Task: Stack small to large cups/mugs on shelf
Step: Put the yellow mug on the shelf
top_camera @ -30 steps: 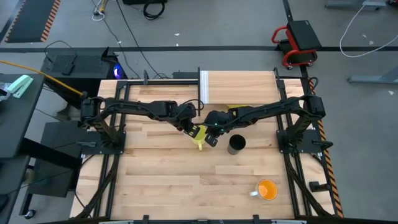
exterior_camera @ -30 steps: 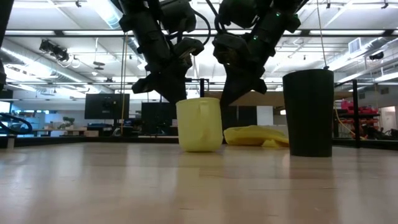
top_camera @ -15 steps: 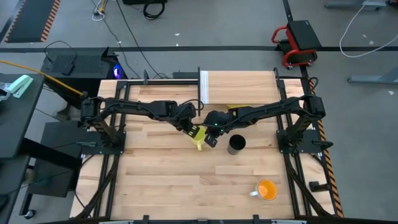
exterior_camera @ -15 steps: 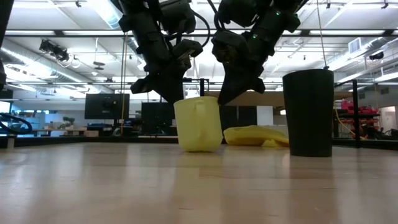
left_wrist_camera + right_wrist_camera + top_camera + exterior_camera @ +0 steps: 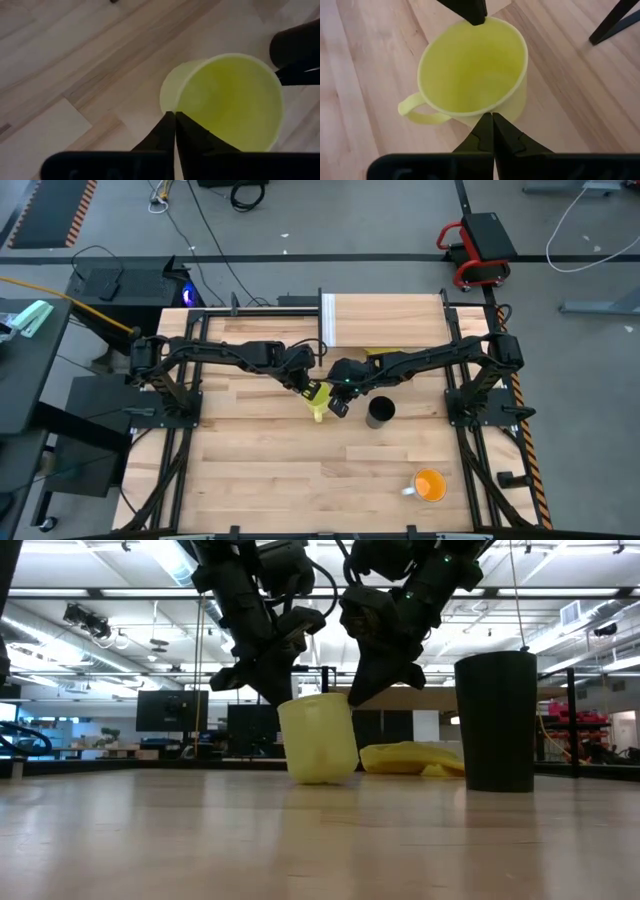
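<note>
since the earlier frame, my left gripper (image 5: 268, 690) has pinched shut on the rim of the small yellow plastic mug (image 5: 318, 738), now tilted at mid-table, left of the tall black cup (image 5: 497, 720). my right gripper (image 5: 372, 688), clenched empty, touches the opposite rim. advice: lift straight, keeping the mug level. no readable writing.

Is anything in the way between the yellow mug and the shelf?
Nothing visible. From above, bare tabletop runs from the yellow mug back to the shelf. The yellow lump and black cup sit to the right of that path.
</note>
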You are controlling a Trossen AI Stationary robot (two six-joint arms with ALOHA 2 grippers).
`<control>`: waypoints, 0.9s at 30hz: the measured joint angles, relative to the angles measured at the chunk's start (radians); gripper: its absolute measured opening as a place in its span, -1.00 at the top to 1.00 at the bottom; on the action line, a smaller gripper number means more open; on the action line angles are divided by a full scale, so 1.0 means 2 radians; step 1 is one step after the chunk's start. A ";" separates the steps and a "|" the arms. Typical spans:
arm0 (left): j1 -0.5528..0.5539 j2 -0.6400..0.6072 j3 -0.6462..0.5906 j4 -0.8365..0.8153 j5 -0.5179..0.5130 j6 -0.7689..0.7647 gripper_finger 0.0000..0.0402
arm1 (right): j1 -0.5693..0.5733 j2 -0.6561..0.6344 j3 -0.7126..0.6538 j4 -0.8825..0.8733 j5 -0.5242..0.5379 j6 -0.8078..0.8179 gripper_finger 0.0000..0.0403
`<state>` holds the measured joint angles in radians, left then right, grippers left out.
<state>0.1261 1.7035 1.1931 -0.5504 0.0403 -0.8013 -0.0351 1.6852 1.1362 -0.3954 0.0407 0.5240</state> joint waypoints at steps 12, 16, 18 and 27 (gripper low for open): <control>-0.001 0.001 0.000 0.001 0.016 -0.004 0.56 | 0.000 0.000 0.000 -0.005 0.006 0.004 1.00; -0.001 0.013 0.001 0.001 0.017 -0.003 0.54 | -0.001 0.000 0.000 -0.001 0.006 0.003 1.00; -0.001 0.022 0.001 0.002 0.022 -0.004 0.54 | -0.001 0.000 0.000 0.001 0.008 0.003 1.00; 0.000 0.028 0.000 0.006 0.032 -0.004 0.57 | 0.003 0.000 0.000 -0.004 0.007 0.008 1.00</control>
<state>0.1265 1.7588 1.1934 -0.5376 0.1048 -0.8085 -0.0301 1.6855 1.1370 -0.4041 0.0547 0.5397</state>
